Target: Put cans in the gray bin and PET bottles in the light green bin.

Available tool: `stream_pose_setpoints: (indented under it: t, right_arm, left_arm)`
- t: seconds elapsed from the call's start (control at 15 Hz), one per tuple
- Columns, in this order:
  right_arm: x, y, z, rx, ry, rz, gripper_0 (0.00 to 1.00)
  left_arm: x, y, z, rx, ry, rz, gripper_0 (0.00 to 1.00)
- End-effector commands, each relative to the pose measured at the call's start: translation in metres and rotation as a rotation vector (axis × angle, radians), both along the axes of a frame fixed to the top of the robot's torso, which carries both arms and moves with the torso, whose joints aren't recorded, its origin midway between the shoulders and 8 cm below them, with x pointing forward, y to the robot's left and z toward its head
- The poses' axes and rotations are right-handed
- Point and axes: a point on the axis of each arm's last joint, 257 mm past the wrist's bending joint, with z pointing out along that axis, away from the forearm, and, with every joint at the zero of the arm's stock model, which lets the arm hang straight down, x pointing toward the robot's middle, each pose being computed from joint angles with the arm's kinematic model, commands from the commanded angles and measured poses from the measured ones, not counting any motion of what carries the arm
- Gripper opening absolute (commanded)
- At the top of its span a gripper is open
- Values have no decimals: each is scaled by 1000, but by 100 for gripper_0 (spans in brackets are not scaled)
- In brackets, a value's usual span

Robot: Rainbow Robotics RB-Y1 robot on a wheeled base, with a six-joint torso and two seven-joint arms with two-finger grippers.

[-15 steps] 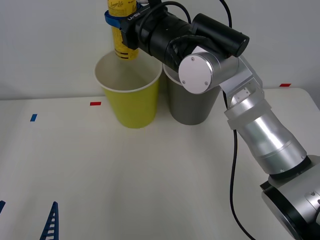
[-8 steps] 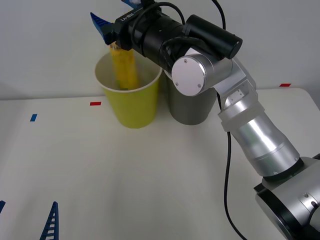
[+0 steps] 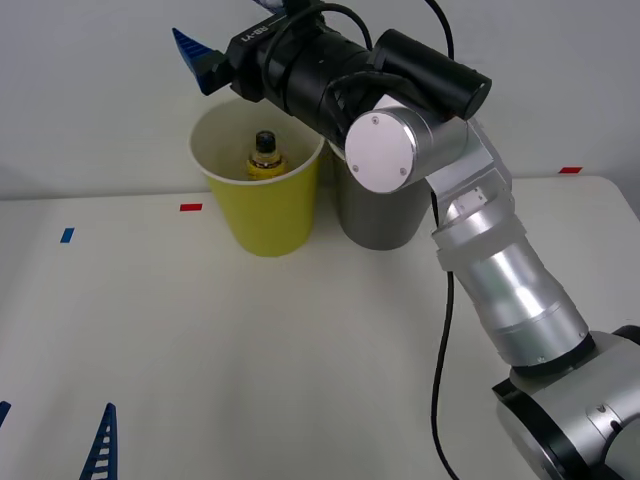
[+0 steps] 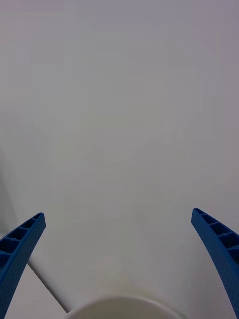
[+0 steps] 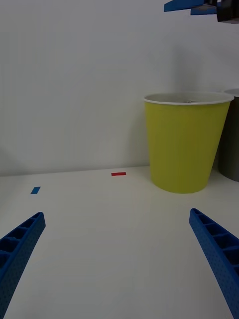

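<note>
pet bottle [image 3: 264,156] stands upright inside the light green bin [image 3: 265,215], black cap up. right gripper [image 4: 119,259] hovers over that bin, jaws spread wide, holding nothing. gray bin [image 3: 380,215] just beside. left gripper [image 5: 117,264] low near the table's front, jaws wide, empty. judgement: bottle step done; next, pull the right arm clear.

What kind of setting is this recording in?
Probably a lab test bench rather than a home or kitchen: a plain white table against a bare wall, red and blue tape markers on the surface, and just two waste bins, the light green bin and the gray bin.
</note>
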Motion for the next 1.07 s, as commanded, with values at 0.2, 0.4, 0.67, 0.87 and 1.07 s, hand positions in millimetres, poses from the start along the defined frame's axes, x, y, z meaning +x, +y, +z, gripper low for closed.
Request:
stream_pose_setpoints:
  t: [0.2, 0.4, 0.67, 0.87, 1.07]
  right_arm:
    - [-33, -63, 18, 21, 33, -28, 100]
    - [-43, -111, 18, 69, 10, -105, 100]
    - [-79, -160, 12, 115, -5, -187, 100]
    - [-103, -199, 3, 125, -1, -277, 100]
    - [-128, -235, -11, 136, 15, -371, 100]
  left_arm:
    - [0, 0, 0, 0, 0, 0, 100]
    - [0, 0, 0, 0, 0, 0, 100]
    - [0, 0, 0, 0, 0, 0, 100]
    - [0, 0, 0, 0, 0, 0, 100]
    - [0, 0, 0, 0, 0, 0, 100]
